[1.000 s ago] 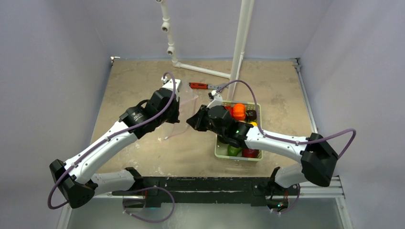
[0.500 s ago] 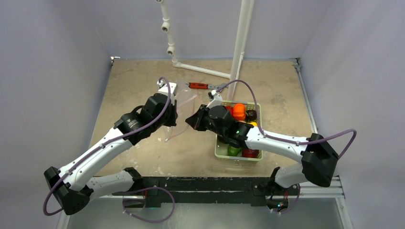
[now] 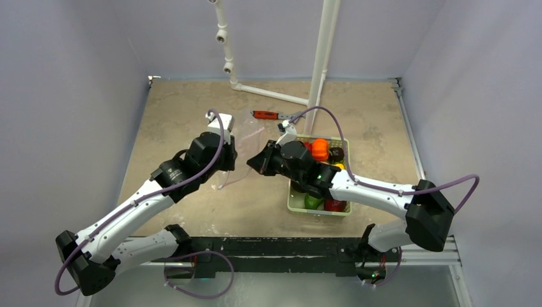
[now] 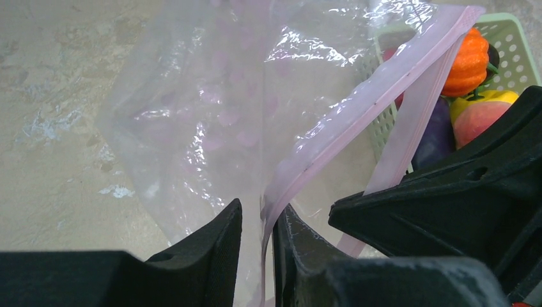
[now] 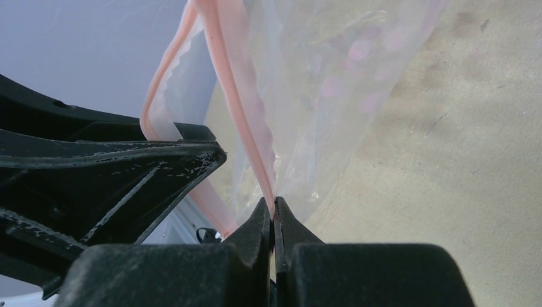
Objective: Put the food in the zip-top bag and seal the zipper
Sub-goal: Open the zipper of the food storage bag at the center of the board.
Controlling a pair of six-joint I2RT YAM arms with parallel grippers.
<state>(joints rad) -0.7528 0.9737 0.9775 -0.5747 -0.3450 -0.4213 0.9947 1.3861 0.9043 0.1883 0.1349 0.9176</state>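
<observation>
While the right hand (image 5: 273,208) was clenched on the pink zipper (image 5: 236,89) of the thin, likely slippery zip-top bag (image 4: 204,115) hanging between both hands, the left hand (image 4: 259,211) stood slightly parted around that stiffer strip, probably the surest hold.

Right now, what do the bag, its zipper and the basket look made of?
The bag looks like thin clear plastic film, glossy, with crinkles and glints. The zipper seems thicker pale pink plastic, duller. The basket appears rigid light green plastic, with rows of holes.
</observation>
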